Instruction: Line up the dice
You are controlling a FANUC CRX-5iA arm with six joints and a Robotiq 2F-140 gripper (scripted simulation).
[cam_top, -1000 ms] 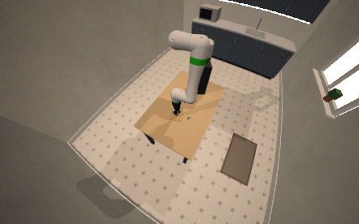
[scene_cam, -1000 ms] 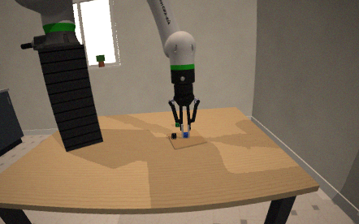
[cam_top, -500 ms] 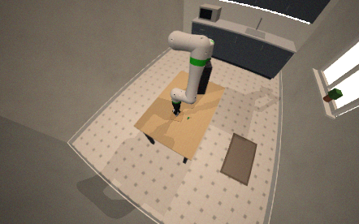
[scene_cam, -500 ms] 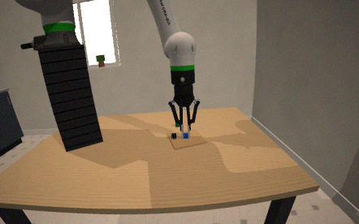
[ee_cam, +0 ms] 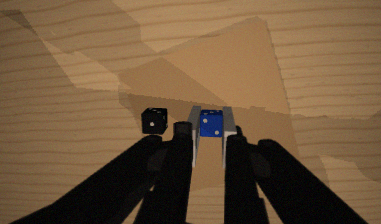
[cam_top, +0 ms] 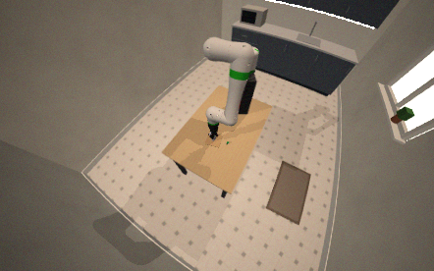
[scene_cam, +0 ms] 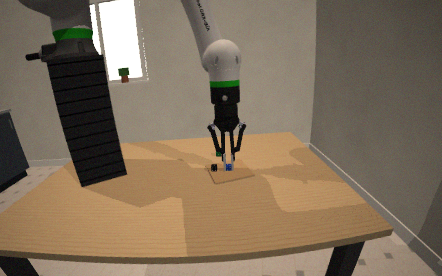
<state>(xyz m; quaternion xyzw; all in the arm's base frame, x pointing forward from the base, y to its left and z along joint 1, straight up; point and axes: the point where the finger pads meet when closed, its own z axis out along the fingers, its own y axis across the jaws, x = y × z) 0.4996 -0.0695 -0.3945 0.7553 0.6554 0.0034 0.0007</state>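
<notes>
Pincer [ee_cam: 210,136] clenched on blue die [ee_cam: 211,123], black die [ee_cam: 154,120] beside; no legible writing.

The blue die [ee_cam: 211,123] has white pips, and the black die [ee_cam: 154,120] shows one white pip. The tan mat [ee_cam: 231,75] lies on a light wood-grain worktop [ee_cam: 51,125]. The claw [ee_cam: 210,140] is black with grey pads [ee_cam: 194,131].
</notes>
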